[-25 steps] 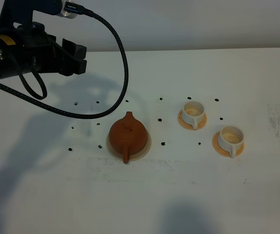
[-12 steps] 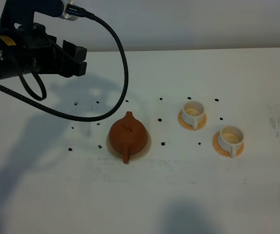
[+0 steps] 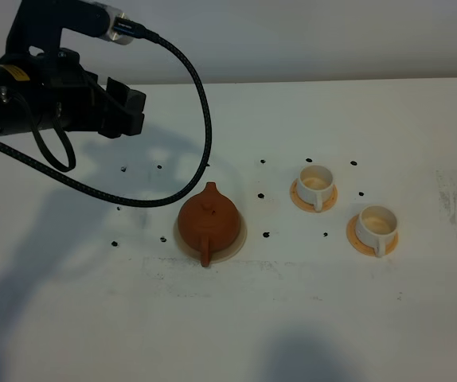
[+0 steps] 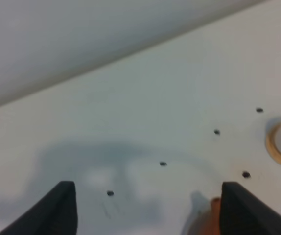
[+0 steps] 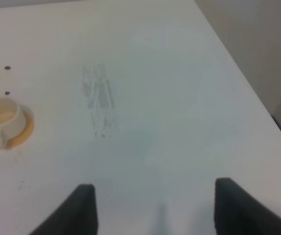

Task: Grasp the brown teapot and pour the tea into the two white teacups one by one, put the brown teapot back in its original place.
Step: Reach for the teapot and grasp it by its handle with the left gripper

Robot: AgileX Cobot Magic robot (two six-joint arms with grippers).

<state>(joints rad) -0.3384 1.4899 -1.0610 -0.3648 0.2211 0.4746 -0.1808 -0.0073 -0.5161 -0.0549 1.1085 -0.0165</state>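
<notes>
Teapot [image 3: 207,220] reddish-brown, coaster [image 3: 241,237] cream. Far cup [image 3: 316,181] and near cup [image 3: 376,223] white, saucers [image 3: 299,196] orange-tan. Table [image 3: 332,334] white with black dots [image 3: 266,235] and grey scuff streaks [image 3: 451,199]. Arm [image 3: 21,103] black, cable [image 3: 201,103] black braid.

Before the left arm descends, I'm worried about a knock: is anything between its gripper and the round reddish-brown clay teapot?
No object on the white table does. Only the arm's own black braided cable loops between the open left gripper and the reddish-brown clay teapot.
</notes>
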